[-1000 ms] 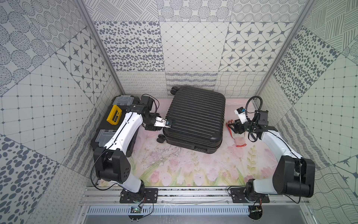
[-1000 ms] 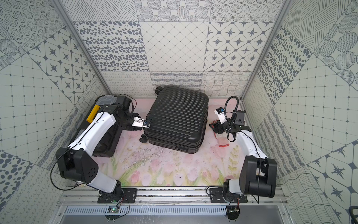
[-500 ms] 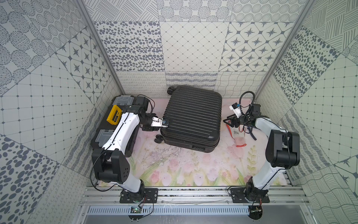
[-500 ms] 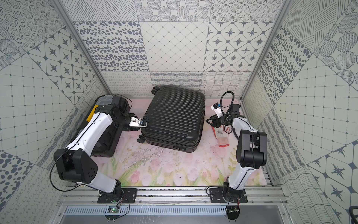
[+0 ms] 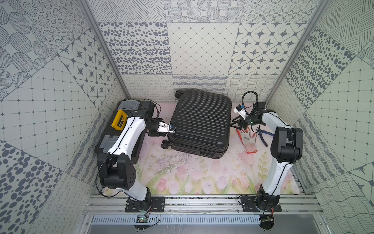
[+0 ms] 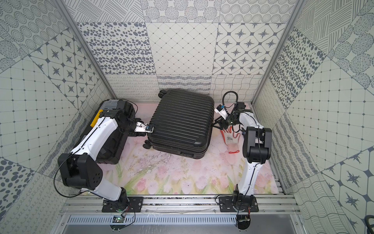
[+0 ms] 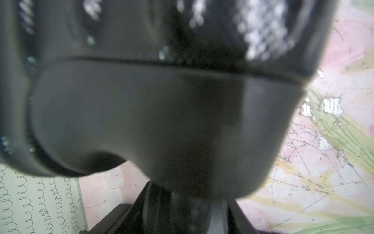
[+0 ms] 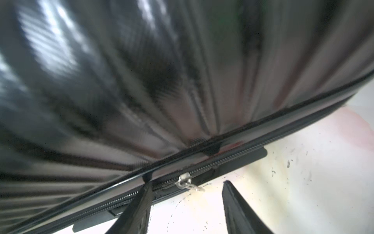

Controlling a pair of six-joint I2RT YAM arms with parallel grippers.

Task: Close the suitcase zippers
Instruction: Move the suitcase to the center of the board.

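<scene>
The black ribbed suitcase [image 5: 200,125] [image 6: 182,123] lies flat at the back of the mat in both top views. My right gripper [image 5: 235,124] [image 8: 186,182] is at its right side, open. In the right wrist view the small metal zipper pull [image 8: 189,184] hangs from the dark zipper track [image 8: 232,158] between the two fingertips; one fingertip [image 8: 146,182] touches the track. My left gripper [image 5: 167,132] [image 7: 186,212] is pressed against the case's left edge near a wheel [image 5: 164,144]. Its wrist view is filled by blurred black shell, and what lies between its fingers is unclear.
A black toolbox [image 5: 121,125] with a yellow handle sits under the left arm by the left wall. A white and orange glove [image 5: 248,139] and blue-handled pliers [image 5: 263,135] lie on the mat beside the right arm. Patterned walls close in on three sides.
The right arm has folded in and brought its gripper up to the suitcase's right side, jaws slightly narrower. The suitcase and the left gripper have shifted a little to the left.
</scene>
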